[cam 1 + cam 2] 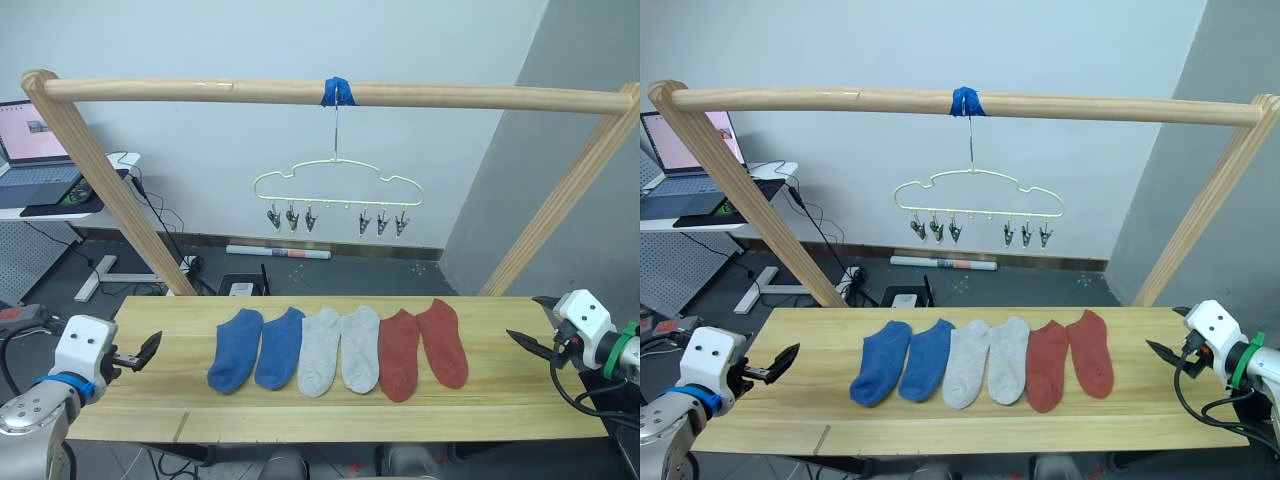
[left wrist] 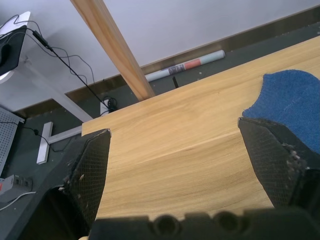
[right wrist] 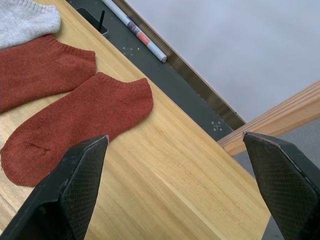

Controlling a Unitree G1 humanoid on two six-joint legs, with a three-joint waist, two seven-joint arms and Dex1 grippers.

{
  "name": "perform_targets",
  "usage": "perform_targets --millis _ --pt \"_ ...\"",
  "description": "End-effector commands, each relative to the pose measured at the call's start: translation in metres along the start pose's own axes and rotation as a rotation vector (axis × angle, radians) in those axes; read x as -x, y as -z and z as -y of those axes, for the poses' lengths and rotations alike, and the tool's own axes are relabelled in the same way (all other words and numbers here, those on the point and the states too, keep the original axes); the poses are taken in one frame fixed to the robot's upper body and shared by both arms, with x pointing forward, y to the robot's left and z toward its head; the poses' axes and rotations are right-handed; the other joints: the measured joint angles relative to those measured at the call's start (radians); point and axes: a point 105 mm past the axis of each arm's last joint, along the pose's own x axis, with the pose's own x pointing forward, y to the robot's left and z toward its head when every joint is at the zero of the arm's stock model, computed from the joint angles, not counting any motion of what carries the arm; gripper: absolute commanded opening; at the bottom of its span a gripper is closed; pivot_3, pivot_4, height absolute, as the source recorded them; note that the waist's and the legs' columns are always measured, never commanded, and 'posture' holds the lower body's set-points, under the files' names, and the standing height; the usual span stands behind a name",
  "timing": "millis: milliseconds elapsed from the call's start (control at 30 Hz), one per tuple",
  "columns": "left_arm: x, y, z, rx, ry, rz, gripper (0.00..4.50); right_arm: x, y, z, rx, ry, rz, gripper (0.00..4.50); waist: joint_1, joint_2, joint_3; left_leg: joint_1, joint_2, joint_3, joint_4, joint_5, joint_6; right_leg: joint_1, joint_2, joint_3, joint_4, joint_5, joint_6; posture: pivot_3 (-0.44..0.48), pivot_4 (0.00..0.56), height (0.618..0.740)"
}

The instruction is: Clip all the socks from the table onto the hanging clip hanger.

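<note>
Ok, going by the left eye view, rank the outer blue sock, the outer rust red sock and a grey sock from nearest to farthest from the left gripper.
1. Outer blue sock, at the row's left end, closest to the left gripper.
2. Left grey sock, mid-row.
3. Outer rust red sock, at the row's right end.

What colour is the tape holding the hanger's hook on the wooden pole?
Blue. The tape wraps the round wooden pole above the clip hanger; clearest in the left eye view.

Matt knit cloth socks (image 1: 338, 349); smooth pale wood table (image 1: 300, 410); metal clips on hanger (image 1: 337, 190); cross-hatched black fingers (image 3: 75, 195).
</note>
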Motion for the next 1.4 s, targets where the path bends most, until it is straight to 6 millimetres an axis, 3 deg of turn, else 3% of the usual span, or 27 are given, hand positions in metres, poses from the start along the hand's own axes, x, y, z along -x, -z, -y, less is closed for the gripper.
perform_targets --millis 33,767,1067,1167,1400 --pt "0.003 -0.012 -0.006 -0.014 -0.024 0.058 4.47 0.001 -0.009 0.004 0.030 0.004 0.026 4.50 0.000 0.000 0.000 0.000 0.000 0.000 0.000 0.000 0.000 0.000 0.000 0.000 0.000 0.000 0.000 0.000 0.040 0.740" --pt "0.004 -0.031 0.001 -0.003 -0.018 0.164 4.47 -0.002 -0.016 0.001 -0.013 0.002 0.065 4.50 0.000 0.000 0.000 0.000 0.000 0.000 0.000 0.000 0.000 0.000 0.000 0.000 0.000 0.000 0.000 -0.011 0.051 0.740" --pt "-0.008 -0.037 0.005 -0.022 -0.055 0.161 4.47 0.001 -0.023 -0.017 -0.025 -0.041 0.078 4.50 -0.001 0.001 0.009 0.000 0.000 0.000 0.000 0.000 0.000 0.000 0.000 0.000 0.000 -0.001 -0.001 -0.040 0.098 0.740" --pt "-0.015 -0.048 0.012 0.016 -0.059 0.203 4.47 -0.002 -0.039 -0.026 -0.023 -0.056 0.121 4.50 -0.003 0.002 0.024 0.000 0.000 0.000 0.000 0.000 0.000 0.000 0.000 0.001 0.000 -0.002 -0.004 -0.069 0.124 0.740" --pt "-0.028 -0.081 0.049 0.097 0.013 0.337 4.47 -0.005 -0.101 -0.049 -0.021 -0.099 0.279 4.50 -0.023 0.004 0.062 -0.001 0.001 0.001 0.000 0.000 0.000 -0.002 0.001 0.003 0.001 0.000 0.001 -0.118 0.168 0.740"
